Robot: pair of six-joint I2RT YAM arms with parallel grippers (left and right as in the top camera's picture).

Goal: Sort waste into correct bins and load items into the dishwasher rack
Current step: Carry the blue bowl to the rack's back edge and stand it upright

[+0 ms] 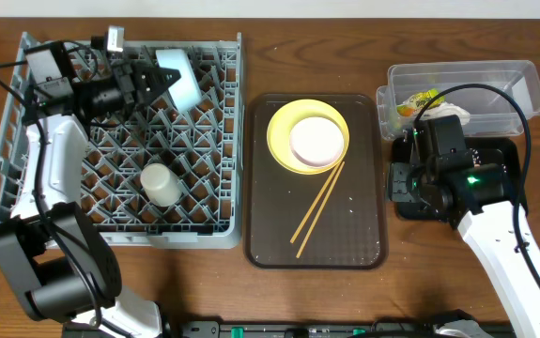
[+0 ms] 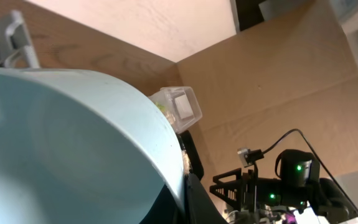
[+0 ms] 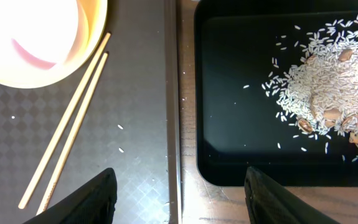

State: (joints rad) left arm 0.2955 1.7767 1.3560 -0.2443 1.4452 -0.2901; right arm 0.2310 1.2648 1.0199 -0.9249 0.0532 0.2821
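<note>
**Task status.** We judged the sort as largely done and the loading as partly done.

- Waste: The clear tub (image 1: 495, 84) held the snack wrapper (image 1: 418, 101) and a white mass that we took for the tissue (image 1: 469, 116). The beige crumbs (image 3: 328, 93) lay heaped in the black tray (image 3: 228, 93). A few stray grains (image 3: 120, 127) lay on the brown serving tray (image 1: 279, 225).
- Loaded: The small white cup (image 1: 160, 184) stood among the pegs of the dishwasher rack (image 1: 208, 141).
- In progress: The left gripper (image 1: 157, 79) was over the rack's far edge. Its jaws were closed on the rim of the light blue bowl (image 1: 180, 80). We could not tell whether the bowl was already seated on the pegs.
- Outstanding: The yellow plate (image 1: 284, 141), the white bowl (image 1: 316, 139) resting on it, and the wooden chopsticks (image 1: 318, 200) were all on the serving tray, not in the rack.

**Right arm.** The right gripper (image 3: 182, 199) hung over the strip of tabletop (image 1: 345, 47) between the serving tray and the black tray. Its jaws were spread wide and held nothing.

**Markings.** We could read no brand, label or writing in any view. The wrapper's print was too small to resolve.
</note>
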